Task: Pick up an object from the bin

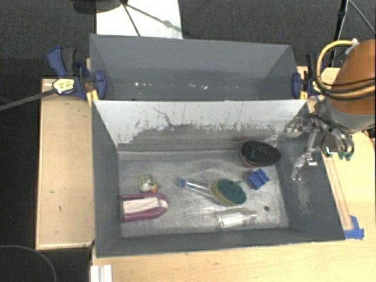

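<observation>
My gripper (309, 148) hangs over the bin's right sloping wall, above the floor and holding nothing I can see. Nearest to it, to its left, a black round disc-shaped thing (259, 153) lies by the back wall. A small blue block (257, 178) sits just in front of that disc. Further left, a round green-faced brush (229, 191) lies flat, with a clear handle ending in a blue tip.
A clear small bottle (237, 219) lies near the front wall. A purple and white packet (144, 207) rests at the front left, and behind it sits a small pale lumpy toy (147, 184). The arm with its orange cover stands over the right rim.
</observation>
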Available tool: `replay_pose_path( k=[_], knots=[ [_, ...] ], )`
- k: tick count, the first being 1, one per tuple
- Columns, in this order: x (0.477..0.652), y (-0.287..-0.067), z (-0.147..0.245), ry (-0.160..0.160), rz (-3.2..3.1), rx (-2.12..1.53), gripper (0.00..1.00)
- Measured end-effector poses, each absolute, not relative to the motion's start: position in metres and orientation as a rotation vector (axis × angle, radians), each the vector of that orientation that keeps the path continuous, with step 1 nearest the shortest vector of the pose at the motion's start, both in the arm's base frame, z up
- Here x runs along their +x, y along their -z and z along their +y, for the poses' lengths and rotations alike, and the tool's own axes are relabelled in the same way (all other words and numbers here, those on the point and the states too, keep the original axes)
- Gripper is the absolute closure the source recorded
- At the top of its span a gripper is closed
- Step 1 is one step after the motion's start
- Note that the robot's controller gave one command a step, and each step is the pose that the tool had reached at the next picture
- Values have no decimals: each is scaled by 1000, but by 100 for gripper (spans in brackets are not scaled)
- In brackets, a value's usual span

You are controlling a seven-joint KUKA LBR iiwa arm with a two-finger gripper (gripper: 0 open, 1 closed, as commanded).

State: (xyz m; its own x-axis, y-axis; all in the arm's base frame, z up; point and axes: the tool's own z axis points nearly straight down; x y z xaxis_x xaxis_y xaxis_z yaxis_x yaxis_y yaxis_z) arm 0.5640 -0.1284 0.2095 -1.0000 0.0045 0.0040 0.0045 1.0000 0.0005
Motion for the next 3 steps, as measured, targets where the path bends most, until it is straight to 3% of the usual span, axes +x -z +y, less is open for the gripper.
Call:
replay_pose_path(
  k=[1, 2, 3],
  knots=[
    [589, -107, -96, -9, -3149, 357, 0],
    [572, -113, -126, -3, -3106, 590, 0],
    [581, -103, -106, -20, -3101, 703, 0]
  ],
)
